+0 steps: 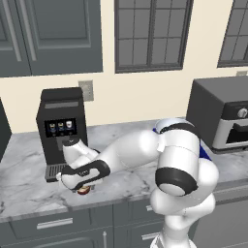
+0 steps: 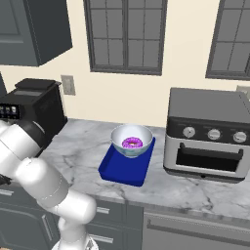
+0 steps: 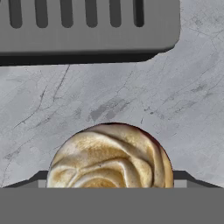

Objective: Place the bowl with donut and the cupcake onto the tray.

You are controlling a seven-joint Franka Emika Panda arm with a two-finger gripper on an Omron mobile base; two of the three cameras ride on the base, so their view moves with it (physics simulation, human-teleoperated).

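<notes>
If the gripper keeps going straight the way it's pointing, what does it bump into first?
Most likely the cupcake. In the hand view its swirled tan top sits right between the tips of the gripper, on the marble counter in front of the coffee machine. How much gap is left is hard to tell.

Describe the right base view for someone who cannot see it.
A pale bowl holding a purple-iced donut sits on a deep-blue tray on a marble counter. A toaster oven stands to its right, a black coffee machine at far left.
</notes>
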